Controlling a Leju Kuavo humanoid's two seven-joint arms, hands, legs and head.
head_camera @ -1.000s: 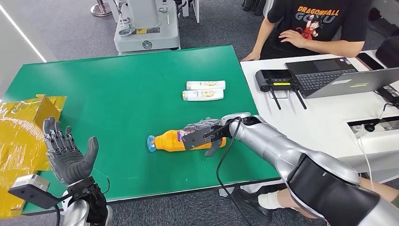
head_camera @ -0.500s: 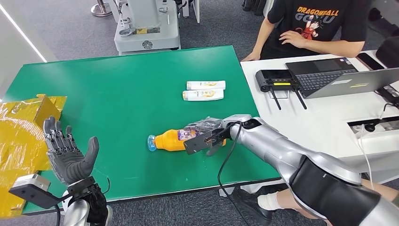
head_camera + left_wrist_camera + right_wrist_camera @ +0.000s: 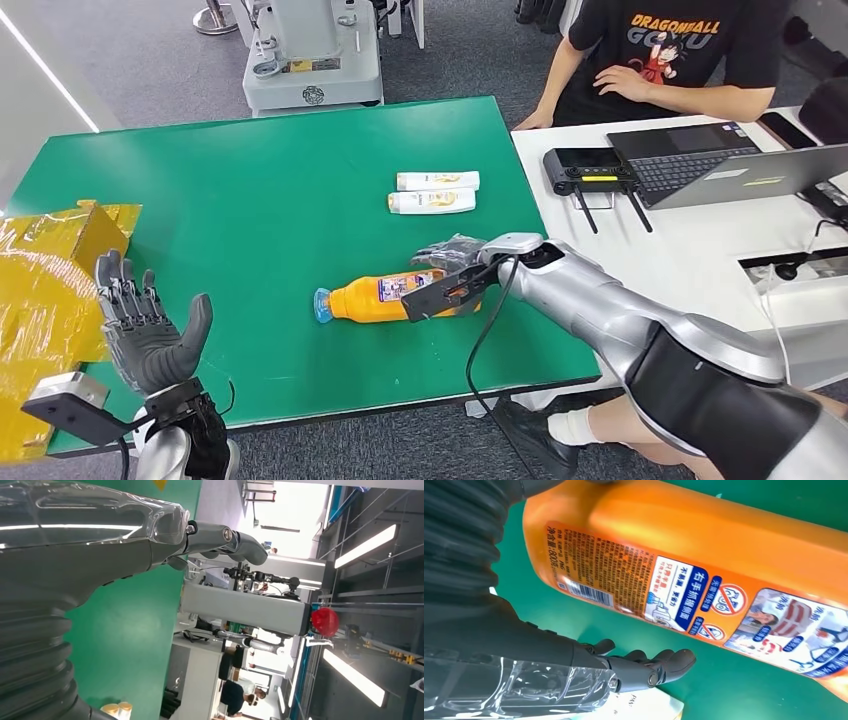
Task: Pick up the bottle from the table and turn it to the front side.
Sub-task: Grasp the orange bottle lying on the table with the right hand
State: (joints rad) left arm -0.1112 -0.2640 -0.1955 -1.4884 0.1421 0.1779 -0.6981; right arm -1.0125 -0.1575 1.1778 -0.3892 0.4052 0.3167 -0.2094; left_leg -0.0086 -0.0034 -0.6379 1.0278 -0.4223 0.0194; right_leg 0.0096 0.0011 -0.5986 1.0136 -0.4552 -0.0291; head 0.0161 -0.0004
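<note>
Right robot hand (image 3: 455, 262) reaches over the base end of the orange plastic bottle with a blue cap (image 3: 385, 297), which lies on its side on the green table (image 3: 250, 190), cap pointing away from the hand toward the robot's left. In the right wrist view the bottle's (image 3: 704, 555) printed label (small text, a barcode and pictures) faces the camera, and the dark fingers (image 3: 654, 665) are extended beside it with green table showing between them and the bottle; whether the thumb or palm grips the bottle I cannot tell. Beyond this hand, farther from the robot, two white squeeze tubes (image 3: 435, 192) lie side by side on the table. Left robot hand (image 3: 145, 325) is raised near the table's front edge, well apart from the bottle, palm up, fingers spread wide and holding nothing. A cardboard box covered in shiny yellow tape sits just beside it, on its outer side.
</note>
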